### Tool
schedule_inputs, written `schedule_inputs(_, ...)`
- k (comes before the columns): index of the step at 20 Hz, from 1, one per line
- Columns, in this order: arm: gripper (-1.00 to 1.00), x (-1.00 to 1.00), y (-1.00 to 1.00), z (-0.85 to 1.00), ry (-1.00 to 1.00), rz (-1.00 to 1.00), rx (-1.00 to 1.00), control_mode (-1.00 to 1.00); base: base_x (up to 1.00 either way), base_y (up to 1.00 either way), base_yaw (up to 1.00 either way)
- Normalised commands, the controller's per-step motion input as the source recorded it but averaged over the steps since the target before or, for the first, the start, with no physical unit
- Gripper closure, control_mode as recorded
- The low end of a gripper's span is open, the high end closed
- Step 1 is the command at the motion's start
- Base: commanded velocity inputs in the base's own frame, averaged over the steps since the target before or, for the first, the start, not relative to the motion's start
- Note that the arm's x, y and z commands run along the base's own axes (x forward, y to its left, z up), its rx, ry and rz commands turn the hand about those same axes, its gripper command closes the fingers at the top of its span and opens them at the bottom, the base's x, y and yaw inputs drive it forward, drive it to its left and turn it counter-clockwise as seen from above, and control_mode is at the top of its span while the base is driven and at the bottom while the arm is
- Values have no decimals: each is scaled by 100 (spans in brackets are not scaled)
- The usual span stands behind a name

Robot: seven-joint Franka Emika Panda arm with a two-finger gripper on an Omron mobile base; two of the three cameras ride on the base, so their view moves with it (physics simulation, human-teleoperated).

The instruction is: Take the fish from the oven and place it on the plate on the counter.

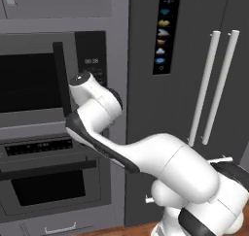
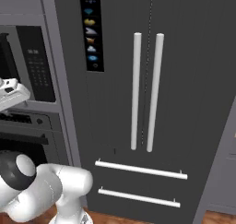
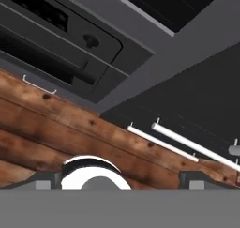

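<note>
Nearest you: the white arm rises from the lower right of the left base view, elbow bent, forearm reaching up and left across the appliance column. In the hand view the gripper has its two dark fingertips standing wide apart at the bottom edge, released, nothing between them.

Below the hand lies a wood plank floor, reddish-brown with knots.

Next out, the oven: grey front, door shut, dark glass window, horizontal bar handle across the top of the door, black control strip above it. In the hand view the strip's round knob shows. Under the oven door is a drawer with a thin wire pull.

You cannot see the fish; the oven glass is dark and shows nothing inside.

Above the oven sits the microwave, with a dark vertical handle and a keypad panel on its right.

Just beside the column on the right stands a dark refrigerator: two long white vertical handles close together, two horizontal white drawer bars beneath, an icon panel high on its left door.
</note>
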Motion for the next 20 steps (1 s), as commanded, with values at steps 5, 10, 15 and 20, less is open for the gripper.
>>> schedule_inputs(5,-100,0,97,-17,1,5,-10,-100,0,0,0)
schedule_inputs(10,-100,-12,97,-24,0,5,-9,-100,0,0,0)
schedule_inputs(15,-100,-73,80,-52,-4,13,-12,-100,0,0,0)
schedule_inputs(20,-100,-77,44,-90,-22,19,-14,-100,0,0,0)
